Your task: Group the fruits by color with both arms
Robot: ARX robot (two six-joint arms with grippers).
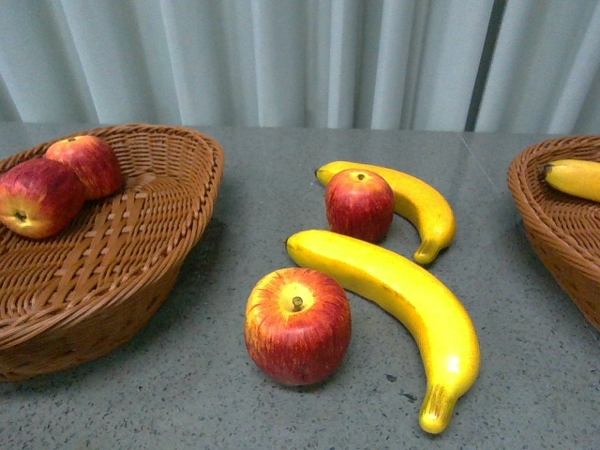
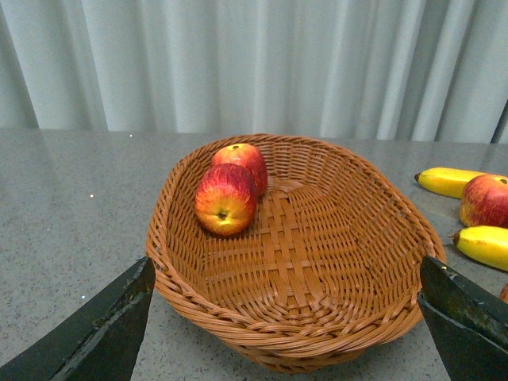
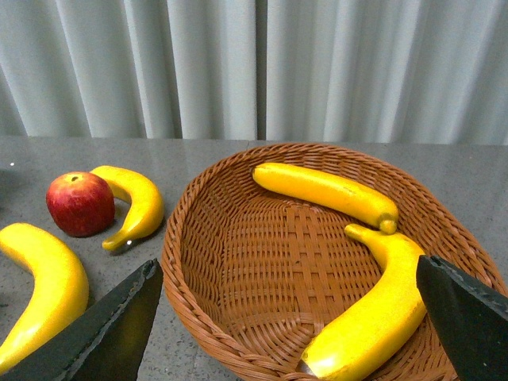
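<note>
Two red apples (image 1: 298,325) (image 1: 360,204) and two yellow bananas (image 1: 403,309) (image 1: 412,202) lie on the grey table between two wicker baskets. The left basket (image 1: 141,244) holds two apples (image 1: 37,197) (image 1: 89,164), which also show in the left wrist view (image 2: 226,200) (image 2: 242,163). The right basket (image 1: 553,216) holds two bananas (image 3: 325,190) (image 3: 373,317). My left gripper (image 2: 286,317) is open and empty in front of the left basket's (image 2: 317,333) near rim. My right gripper (image 3: 286,317) is open and empty in front of the right basket's (image 3: 198,278) near rim. Neither arm shows in the front view.
A pale pleated curtain (image 1: 300,56) hangs behind the table. The grey tabletop (image 1: 187,394) shows between and in front of the baskets. In the right wrist view an apple (image 3: 79,203) and two bananas (image 3: 135,202) (image 3: 40,290) lie beside the right basket.
</note>
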